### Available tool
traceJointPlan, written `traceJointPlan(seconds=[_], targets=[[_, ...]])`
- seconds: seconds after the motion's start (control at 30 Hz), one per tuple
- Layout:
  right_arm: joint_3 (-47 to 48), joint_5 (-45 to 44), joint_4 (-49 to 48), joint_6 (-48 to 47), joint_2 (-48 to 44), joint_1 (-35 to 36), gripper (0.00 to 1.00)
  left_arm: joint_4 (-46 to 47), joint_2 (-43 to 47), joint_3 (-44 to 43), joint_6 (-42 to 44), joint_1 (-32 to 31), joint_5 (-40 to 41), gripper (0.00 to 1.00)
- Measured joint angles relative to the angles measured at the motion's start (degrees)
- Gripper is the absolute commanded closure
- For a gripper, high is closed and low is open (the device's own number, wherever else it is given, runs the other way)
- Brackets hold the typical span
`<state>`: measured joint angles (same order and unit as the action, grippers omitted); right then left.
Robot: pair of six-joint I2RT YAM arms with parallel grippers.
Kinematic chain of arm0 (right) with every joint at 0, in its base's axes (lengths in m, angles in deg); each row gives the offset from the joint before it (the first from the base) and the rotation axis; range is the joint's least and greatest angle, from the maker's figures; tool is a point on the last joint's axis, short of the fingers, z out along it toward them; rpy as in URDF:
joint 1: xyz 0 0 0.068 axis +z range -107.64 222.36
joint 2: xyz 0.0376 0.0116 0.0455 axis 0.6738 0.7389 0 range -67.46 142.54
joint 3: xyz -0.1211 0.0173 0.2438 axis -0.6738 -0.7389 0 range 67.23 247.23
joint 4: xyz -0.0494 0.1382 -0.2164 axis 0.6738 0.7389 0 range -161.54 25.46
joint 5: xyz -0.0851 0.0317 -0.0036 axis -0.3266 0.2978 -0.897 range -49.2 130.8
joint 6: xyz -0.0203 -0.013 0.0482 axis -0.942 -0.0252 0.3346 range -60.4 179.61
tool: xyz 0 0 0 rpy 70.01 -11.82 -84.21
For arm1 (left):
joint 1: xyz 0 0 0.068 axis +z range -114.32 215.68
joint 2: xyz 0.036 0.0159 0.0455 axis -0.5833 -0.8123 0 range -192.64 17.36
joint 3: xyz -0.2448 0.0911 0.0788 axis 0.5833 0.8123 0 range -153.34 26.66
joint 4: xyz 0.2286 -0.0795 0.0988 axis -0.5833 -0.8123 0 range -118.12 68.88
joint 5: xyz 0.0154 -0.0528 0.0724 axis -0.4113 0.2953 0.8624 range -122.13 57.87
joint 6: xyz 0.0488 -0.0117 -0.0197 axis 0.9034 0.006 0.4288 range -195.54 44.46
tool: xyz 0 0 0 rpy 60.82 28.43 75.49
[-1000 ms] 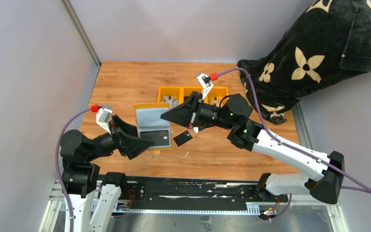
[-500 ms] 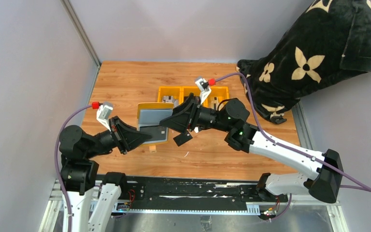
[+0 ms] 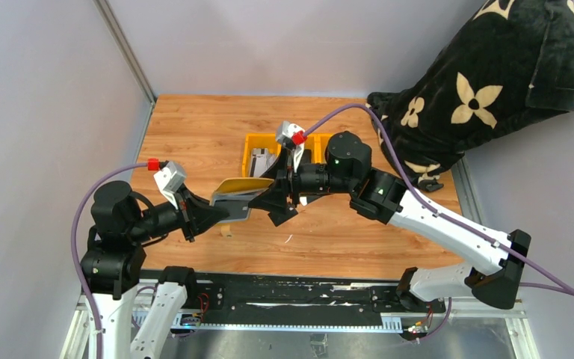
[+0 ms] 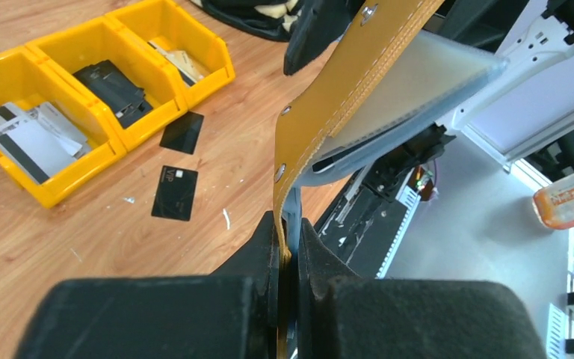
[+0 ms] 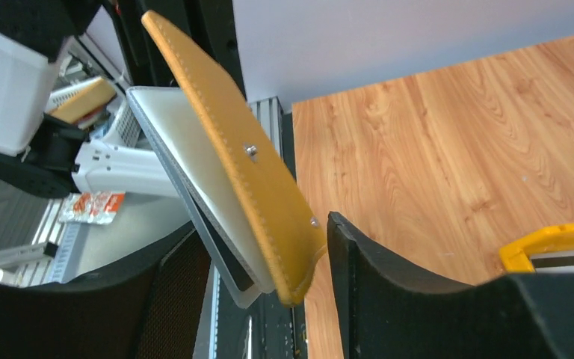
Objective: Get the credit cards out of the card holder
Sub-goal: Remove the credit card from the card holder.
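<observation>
The mustard-yellow card holder (image 3: 239, 187) hangs tilted above the table. My left gripper (image 3: 223, 211) is shut on its near edge, and the left wrist view shows the leather (image 4: 344, 82) pinched between the jaws of the left gripper (image 4: 288, 243). My right gripper (image 3: 270, 196) is open. In the right wrist view, the card holder's (image 5: 247, 187) far corner sits between the right gripper's (image 5: 265, 235) spread fingers. A dark edge (image 5: 228, 258) shows under its clear sleeve. Two black credit cards (image 4: 175, 193) (image 4: 181, 132) lie flat on the wood.
Three yellow bins (image 3: 250, 142) (image 4: 60, 183) holding cards and a black pouch stand behind the grippers. A black flowered cloth (image 3: 486, 82) is heaped at the back right. Grey walls close the left and back sides. A small tan snap tab hangs from the card holder.
My left gripper has shut on the card holder. The right gripper has opened and moved down, its fingers now astride the holder's far corner.
</observation>
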<state>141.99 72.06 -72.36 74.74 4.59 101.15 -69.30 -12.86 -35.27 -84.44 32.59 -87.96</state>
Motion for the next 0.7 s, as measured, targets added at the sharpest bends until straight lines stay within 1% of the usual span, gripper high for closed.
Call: traceJointPlan(seconds=[0.07, 0.17, 0.3, 0.37, 0.47, 0.6, 0.7], targets=[[0.59, -0.02, 2.82, -2.71, 0.07, 0.68, 0.42, -0.59, 0.0, -0.11, 1.03, 0.02, 0.15, 1.0], [2.47, -1.33, 6.54, -7.08, 0.63, 2.93, 0.48, -1.38, 0.0, -0.11, 1.9, 0.0, 0.17, 1.0], [4.39, -4.85, 8.48, -11.85, 1.42, 5.84, 0.47, -1.7, 0.0, -0.11, 2.71, 0.02, 0.17, 1.0], [4.48, -7.48, 8.61, -13.94, 1.42, 7.28, 0.48, -1.7, 0.02, -0.11, 3.13, 0.0, 0.26, 1.0], [4.48, -10.67, 8.52, -16.65, 1.42, 9.03, 0.53, -1.75, 0.15, -0.11, 3.98, 0.0, 0.59, 1.0], [4.87, -13.33, 8.68, -19.26, 1.53, 9.51, 0.6, -2.45, 0.44, -0.13, 5.46, 0.0, 0.57, 1.0], [6.93, -13.75, 9.01, -20.68, 2.51, 9.55, 0.69, -3.41, 0.81, -0.13, 6.95, 0.0, 0.66, 1.0]])
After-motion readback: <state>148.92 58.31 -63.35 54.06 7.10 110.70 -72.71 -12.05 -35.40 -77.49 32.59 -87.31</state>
